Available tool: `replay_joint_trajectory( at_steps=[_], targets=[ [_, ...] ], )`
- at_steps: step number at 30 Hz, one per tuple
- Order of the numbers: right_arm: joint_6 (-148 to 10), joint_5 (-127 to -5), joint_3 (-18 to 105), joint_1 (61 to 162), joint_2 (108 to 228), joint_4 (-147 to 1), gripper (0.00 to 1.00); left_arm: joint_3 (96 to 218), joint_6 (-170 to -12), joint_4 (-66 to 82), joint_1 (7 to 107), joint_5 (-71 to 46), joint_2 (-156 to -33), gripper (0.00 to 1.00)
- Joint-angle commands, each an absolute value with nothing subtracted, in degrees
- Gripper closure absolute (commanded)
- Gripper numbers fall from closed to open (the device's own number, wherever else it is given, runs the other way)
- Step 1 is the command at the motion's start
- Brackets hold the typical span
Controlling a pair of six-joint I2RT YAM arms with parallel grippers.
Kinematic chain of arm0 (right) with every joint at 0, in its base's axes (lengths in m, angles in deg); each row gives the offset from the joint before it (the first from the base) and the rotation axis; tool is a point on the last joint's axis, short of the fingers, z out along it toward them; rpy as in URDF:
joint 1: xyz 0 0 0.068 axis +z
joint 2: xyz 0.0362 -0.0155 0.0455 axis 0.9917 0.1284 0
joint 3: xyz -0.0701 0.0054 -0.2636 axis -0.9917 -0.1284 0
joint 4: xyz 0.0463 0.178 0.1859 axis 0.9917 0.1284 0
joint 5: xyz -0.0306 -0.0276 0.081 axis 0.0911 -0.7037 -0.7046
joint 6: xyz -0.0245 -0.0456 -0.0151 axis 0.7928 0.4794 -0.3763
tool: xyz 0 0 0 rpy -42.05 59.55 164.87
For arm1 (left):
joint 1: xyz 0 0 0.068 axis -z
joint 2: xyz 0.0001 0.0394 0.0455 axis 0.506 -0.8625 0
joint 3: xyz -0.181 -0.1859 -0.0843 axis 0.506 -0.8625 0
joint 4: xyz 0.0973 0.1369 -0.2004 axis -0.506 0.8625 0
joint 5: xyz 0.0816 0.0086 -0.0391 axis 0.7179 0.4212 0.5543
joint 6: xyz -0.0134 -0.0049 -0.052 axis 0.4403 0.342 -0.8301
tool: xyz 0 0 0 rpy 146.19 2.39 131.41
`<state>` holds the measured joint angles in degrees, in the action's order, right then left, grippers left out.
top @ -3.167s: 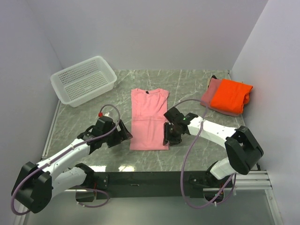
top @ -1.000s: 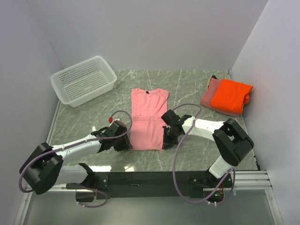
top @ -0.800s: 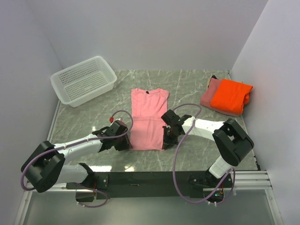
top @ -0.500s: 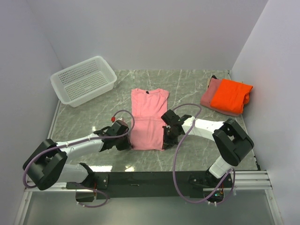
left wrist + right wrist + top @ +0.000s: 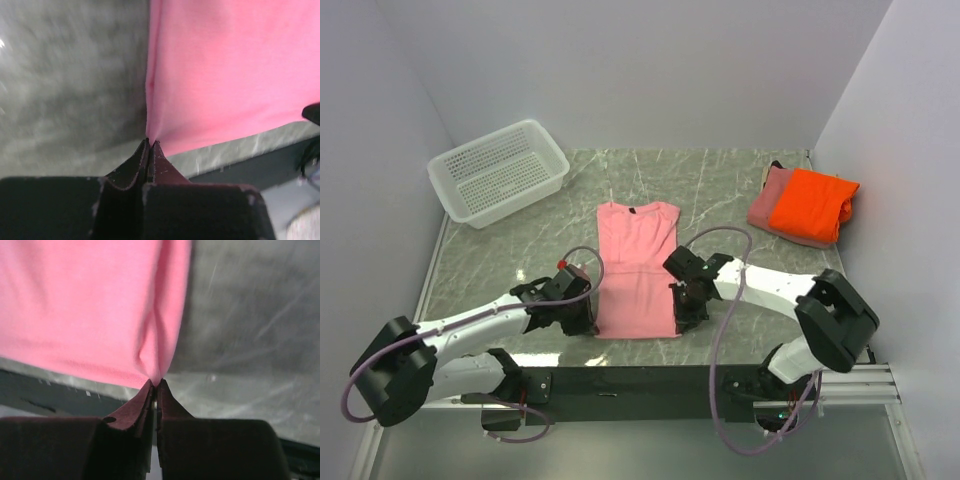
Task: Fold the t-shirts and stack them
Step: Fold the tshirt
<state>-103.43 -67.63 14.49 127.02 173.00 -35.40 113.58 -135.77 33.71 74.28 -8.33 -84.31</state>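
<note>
A light pink t-shirt (image 5: 635, 270) lies folded into a long strip at the middle of the table, collar towards the back. My left gripper (image 5: 585, 318) is shut on its near left corner (image 5: 155, 134). My right gripper (image 5: 685, 312) is shut on the near right corner (image 5: 159, 375). Both corners are pinched into small peaks at the fingertips. At the back right, a bright orange t-shirt (image 5: 810, 205) lies folded on top of a dusty rose t-shirt (image 5: 767, 202).
A white perforated basket (image 5: 498, 172) stands at the back left. The dark front rail (image 5: 620, 378) runs just in front of the shirt's near hem. Grey walls close in the left, back and right sides.
The left gripper has closed on the shirt's near left corner. Both grippers have pulled the pink shirt towards the near edge, and both arms have drawn back with it.
</note>
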Motion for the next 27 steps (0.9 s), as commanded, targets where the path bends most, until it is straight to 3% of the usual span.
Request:
replay_joint_trajectory(
  at_steps=[1, 11, 20, 27],
  targets=[
    [-102.8, -66.8, 13.0, 130.2, 167.5, -25.6, 1.00, 114.3, -135.4, 41.2, 76.1, -12.5, -80.5, 1.00],
    [-113.8, -71.7, 14.5, 141.6, 154.3, -15.0, 1.00, 115.9, -150.9, 48.6, 88.1, -19.3, -68.4, 1.00],
    [-126.8, -73.1, 22.5, 151.0, 146.9, -4.8, 1.00, 128.6, -163.5, 58.7, 101.0, -12.0, -67.1, 1.00],
    [-126.5, -65.5, 31.6, 148.4, 148.0, 1.9, 1.00, 136.5, -163.5, 64.2, 100.7, -4.3, -68.4, 1.00]
  ],
)
